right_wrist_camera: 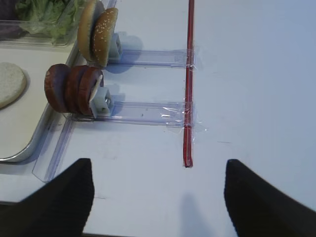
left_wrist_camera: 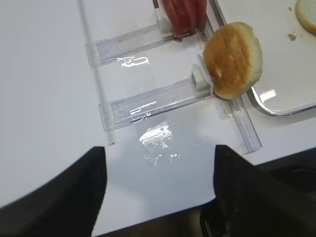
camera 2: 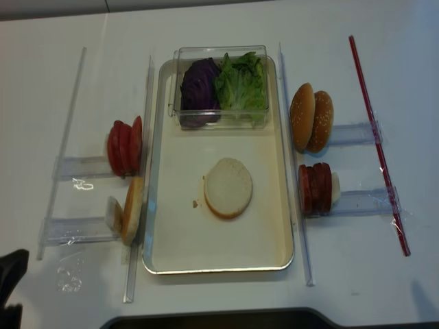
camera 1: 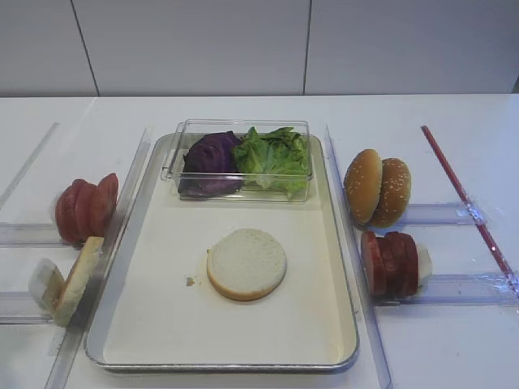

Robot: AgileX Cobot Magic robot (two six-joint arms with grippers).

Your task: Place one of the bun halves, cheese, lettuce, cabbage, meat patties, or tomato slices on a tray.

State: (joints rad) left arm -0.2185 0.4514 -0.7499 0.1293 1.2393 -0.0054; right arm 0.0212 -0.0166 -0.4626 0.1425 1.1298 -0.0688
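A pale bun half [camera 1: 246,263] lies flat in the middle of the silver tray [camera 1: 154,324], with a crumb beside it. Another bun half [left_wrist_camera: 232,59] stands on edge in a clear rack left of the tray. Red tomato slices [camera 1: 85,209] stand in the rack behind it. Purple cabbage [camera 1: 212,162] and green lettuce [camera 1: 276,158] fill a clear box at the tray's far end. Dark red meat patties [right_wrist_camera: 71,89] stand in a rack on the right. Cheese is out of view. My left gripper [left_wrist_camera: 159,152] and right gripper [right_wrist_camera: 158,165] hang open and empty over bare table near the front edge.
Two sesame buns [camera 1: 377,188] stand on edge in the far right rack. A red strip [right_wrist_camera: 189,84] is taped to the table right of the racks. Clear plastic rails [camera 1: 361,292] border both long sides of the tray. The table's front edge is just under both grippers.
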